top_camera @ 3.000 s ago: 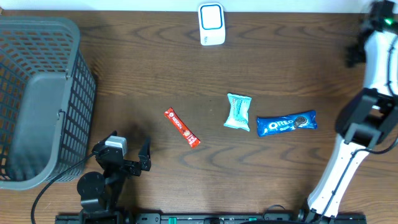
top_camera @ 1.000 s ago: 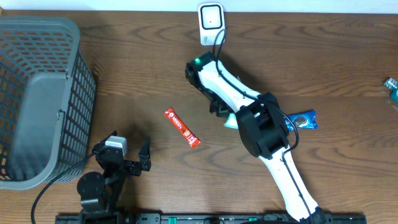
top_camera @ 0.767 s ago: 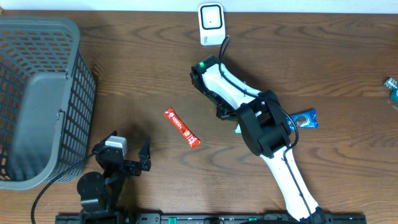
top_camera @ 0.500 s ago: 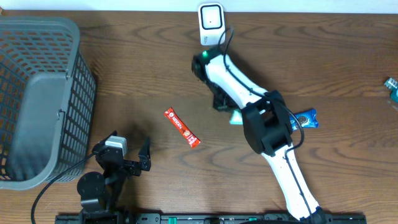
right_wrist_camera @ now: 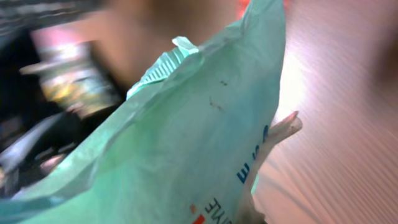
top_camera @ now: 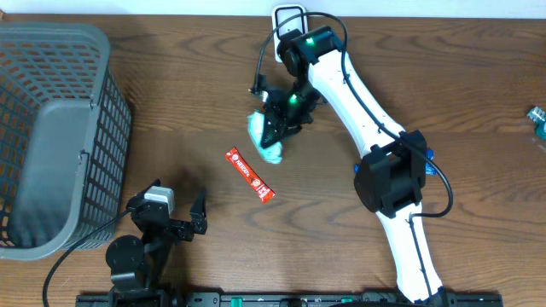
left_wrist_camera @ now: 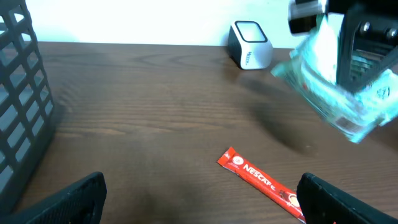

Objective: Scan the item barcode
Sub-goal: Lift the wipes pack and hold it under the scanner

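Overhead: gripping teal packet (top_camera: 263, 138) w/ right gripper (top_camera: 277, 119), pinched tight on it, upper centre, just below-left of scanner (top_camera: 288, 12). Resting left gripper (top_camera: 175, 223) wide open, lower left.
Left wrist: seeing packet hanging mid-air, upper right.
Right wrist: filling frame w/ packet, blurred, no barcode showing.
Presenting to scanner now; next prob needing barcode side turning twd scanner.

Dark wooden table (top_camera: 171, 102), grey mesh basket (top_camera: 109, 145) at left, white scanner (left_wrist_camera: 249, 46) at far edge, red Nescafé stick (top_camera: 249, 174) mid-table

The teal packet (top_camera: 263, 141) hangs tilted in mid-air near the white scanner (left_wrist_camera: 249, 52).
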